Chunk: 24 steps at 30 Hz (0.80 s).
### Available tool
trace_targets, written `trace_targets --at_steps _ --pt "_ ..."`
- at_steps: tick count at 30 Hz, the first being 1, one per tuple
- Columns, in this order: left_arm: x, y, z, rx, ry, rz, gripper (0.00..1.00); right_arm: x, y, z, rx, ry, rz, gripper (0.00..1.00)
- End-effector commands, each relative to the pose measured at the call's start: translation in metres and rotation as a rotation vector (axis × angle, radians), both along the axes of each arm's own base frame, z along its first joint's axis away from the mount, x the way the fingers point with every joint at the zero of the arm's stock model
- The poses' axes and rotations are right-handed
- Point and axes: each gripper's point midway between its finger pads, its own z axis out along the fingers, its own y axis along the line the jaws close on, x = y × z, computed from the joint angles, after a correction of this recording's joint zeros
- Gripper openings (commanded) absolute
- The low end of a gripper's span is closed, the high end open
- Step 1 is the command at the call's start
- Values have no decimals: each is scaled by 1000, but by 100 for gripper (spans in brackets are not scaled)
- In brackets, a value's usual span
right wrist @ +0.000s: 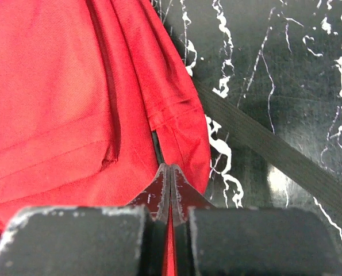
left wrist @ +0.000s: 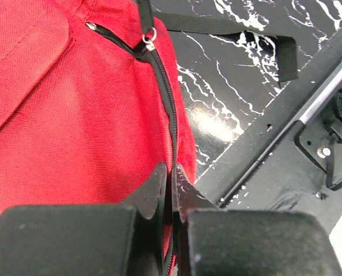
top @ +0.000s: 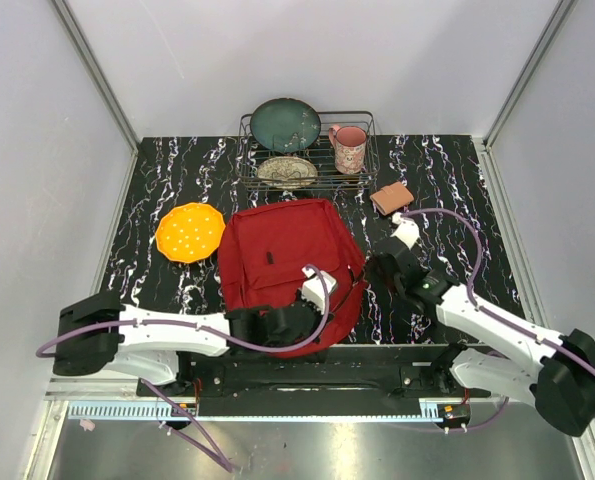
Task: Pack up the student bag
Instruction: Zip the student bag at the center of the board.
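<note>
Two grippers are pinched onto the red backpack (top: 282,250), which lies flat on the black marbled table (top: 437,180) just in front of the arm bases, its front pocket facing up. The left gripper (left wrist: 172,172) sits at the backpack's near edge. Its jaws are nearly together, with the black zipper track (left wrist: 169,98) running straight down between them, so they appear clamped on that seam. A metal zipper pull (left wrist: 149,39) hangs further up the same track. The right gripper (right wrist: 169,172) is at the backpack's right edge, with its jaws closed and a sliver of red fabric caught between the tips. A black strap (right wrist: 274,155) trails from the backpack across the table beside it. Left of the backpack, and just apart from it, lies an orange dotted plate (top: 190,232). Beyond the backpack's far edge stands a wire dish rack (top: 307,150) holding a dark green plate (top: 285,124), a pale patterned dish (top: 287,170) and a pink mug (top: 349,148). To the backpack's far right rests a small brown flat item (top: 391,198); what it is cannot be told.
</note>
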Motion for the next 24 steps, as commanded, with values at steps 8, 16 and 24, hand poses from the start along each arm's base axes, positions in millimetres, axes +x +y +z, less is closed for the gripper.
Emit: trace_targets --at_steps 8,16,24 --pt "-31 15 11 -62 8 -55 0 60 13 40 -22 -143 -21 0" --pt "-24 29 31 -82 -31 -7 0 74 15 41 -10 -144 -31 0" --pt "-23 41 42 -120 -39 7 0 86 18 43 13 -143 -42 0"
